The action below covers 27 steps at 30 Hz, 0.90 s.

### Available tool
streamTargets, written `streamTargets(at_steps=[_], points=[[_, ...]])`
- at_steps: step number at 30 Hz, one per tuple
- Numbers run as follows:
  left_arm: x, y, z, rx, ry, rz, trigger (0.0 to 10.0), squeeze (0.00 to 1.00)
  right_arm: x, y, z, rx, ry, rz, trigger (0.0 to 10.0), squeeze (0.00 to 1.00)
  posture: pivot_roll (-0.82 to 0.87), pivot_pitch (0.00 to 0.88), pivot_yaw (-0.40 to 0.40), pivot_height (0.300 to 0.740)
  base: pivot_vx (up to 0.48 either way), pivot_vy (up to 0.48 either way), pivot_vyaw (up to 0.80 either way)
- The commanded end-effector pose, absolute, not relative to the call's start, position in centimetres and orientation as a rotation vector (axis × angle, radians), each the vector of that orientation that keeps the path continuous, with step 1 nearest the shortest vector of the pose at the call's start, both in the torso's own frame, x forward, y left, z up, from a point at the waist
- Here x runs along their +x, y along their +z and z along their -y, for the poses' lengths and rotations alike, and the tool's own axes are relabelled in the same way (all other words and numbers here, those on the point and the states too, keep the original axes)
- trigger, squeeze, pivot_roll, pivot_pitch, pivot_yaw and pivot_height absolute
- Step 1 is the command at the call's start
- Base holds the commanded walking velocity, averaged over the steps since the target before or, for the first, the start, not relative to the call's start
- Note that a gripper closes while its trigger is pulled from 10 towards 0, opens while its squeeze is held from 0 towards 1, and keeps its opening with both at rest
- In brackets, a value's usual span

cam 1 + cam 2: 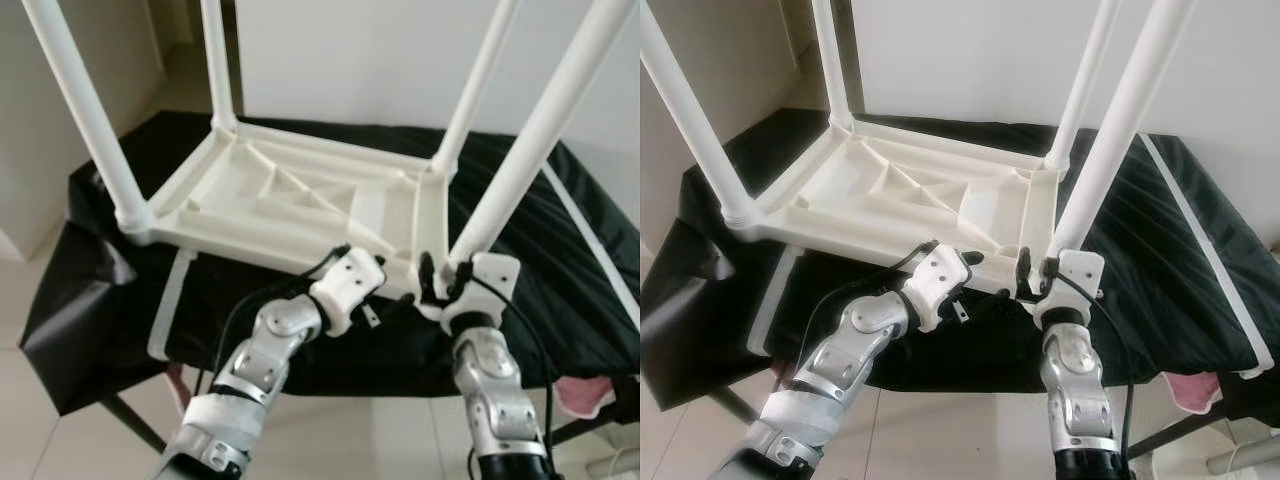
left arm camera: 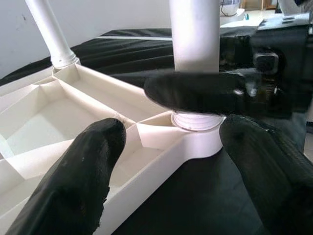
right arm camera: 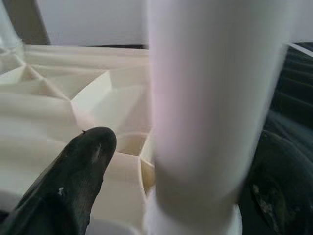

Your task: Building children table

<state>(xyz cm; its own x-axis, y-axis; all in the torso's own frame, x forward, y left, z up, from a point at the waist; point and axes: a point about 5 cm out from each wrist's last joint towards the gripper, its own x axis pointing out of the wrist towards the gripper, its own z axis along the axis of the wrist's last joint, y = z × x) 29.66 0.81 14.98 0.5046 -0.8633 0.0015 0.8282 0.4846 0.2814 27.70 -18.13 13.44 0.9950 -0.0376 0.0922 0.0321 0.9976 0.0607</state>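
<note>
A white plastic children's table (image 1: 250,238) lies upside down on a black cloth, its legs pointing up. My right gripper (image 1: 443,276) is at the near right corner, open around the base of the near right leg (image 1: 530,140) just above its socket (image 2: 195,122). In the right wrist view that leg (image 3: 210,98) stands between the fingers (image 3: 83,166). My left gripper (image 1: 392,290) is open beside it, its fingers (image 2: 83,166) straddling the table's front rim (image 2: 151,161) next to that corner.
Three other legs stand at the near left (image 1: 85,110), far left (image 1: 218,60) and far right (image 1: 475,80). The black cloth (image 1: 560,300) drapes over a low stand with white strips at its left (image 1: 170,310) and right (image 1: 590,230). Tiled floor (image 1: 340,430) lies below.
</note>
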Motion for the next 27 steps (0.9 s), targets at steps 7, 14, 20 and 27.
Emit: streamTargets(at_steps=[7,14,20,27], points=[[29.8,14.9,-0.5,0.264,-1.018,0.152,10.0,0.0,28.5,13.3,20.5,-0.053,0.174,0.041,10.0,0.0,-0.05,0.0,-0.057,0.74,0.0,0.0,0.0],[29.9,15.0,-0.7,0.269,-1.018,0.154,10.0,0.0,28.9,13.4,21.4,-0.156,0.366,-0.012,10.0,0.0,-0.04,0.0,-0.051,0.74,0.0,0.0,0.0],[30.0,15.1,-0.8,0.272,-1.017,0.156,10.0,0.0,29.6,13.4,21.7,-0.203,0.447,-0.041,10.0,0.0,-0.04,0.0,-0.048,0.74,0.0,0.0,0.0],[30.0,15.2,-0.7,0.269,-1.012,0.159,10.0,0.0,30.8,13.0,21.2,-0.256,0.533,-0.079,0.0,0.0,-0.04,0.0,-0.057,0.74,0.0,0.0,0.0]])
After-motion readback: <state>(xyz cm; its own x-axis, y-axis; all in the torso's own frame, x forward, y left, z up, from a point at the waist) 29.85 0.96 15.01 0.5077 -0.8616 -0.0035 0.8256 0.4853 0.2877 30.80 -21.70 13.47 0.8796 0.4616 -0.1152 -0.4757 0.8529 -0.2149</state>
